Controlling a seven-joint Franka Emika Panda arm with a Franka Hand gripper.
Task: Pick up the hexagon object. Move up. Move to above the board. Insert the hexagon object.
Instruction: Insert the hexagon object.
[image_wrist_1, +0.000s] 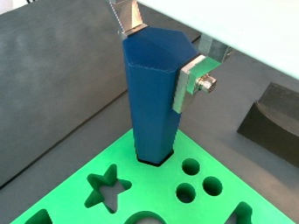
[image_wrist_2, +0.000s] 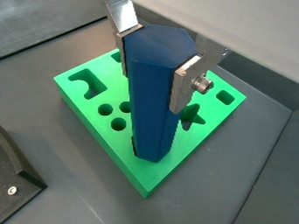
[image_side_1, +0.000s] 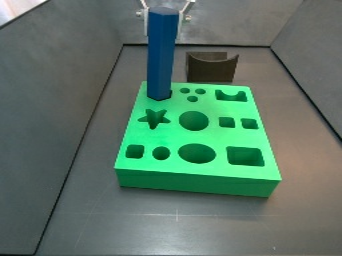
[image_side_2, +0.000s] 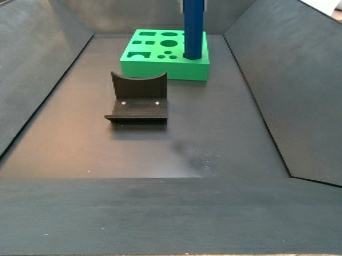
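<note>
The hexagon object (image_wrist_1: 155, 96) is a tall blue prism standing upright with its lower end over a hole at a corner of the green board (image_wrist_1: 152, 197). It shows in both wrist views (image_wrist_2: 152, 96) and both side views (image_side_1: 162, 55) (image_side_2: 194, 28). My gripper (image_wrist_1: 162, 54) is shut on its upper end, one silver finger (image_wrist_2: 187, 83) on each of two opposite faces. The board (image_side_1: 201, 150) (image_side_2: 158, 52) (image_wrist_2: 87, 105) lies flat on the floor with star, round, oval and square holes open.
A dark grey notched block (image_side_1: 211, 66) stands behind the board in a side view and lies nearer the camera in a side view (image_side_2: 136, 98); it also shows in a wrist view (image_wrist_1: 271, 109). Grey walls enclose the dark floor (image_side_2: 187, 150).
</note>
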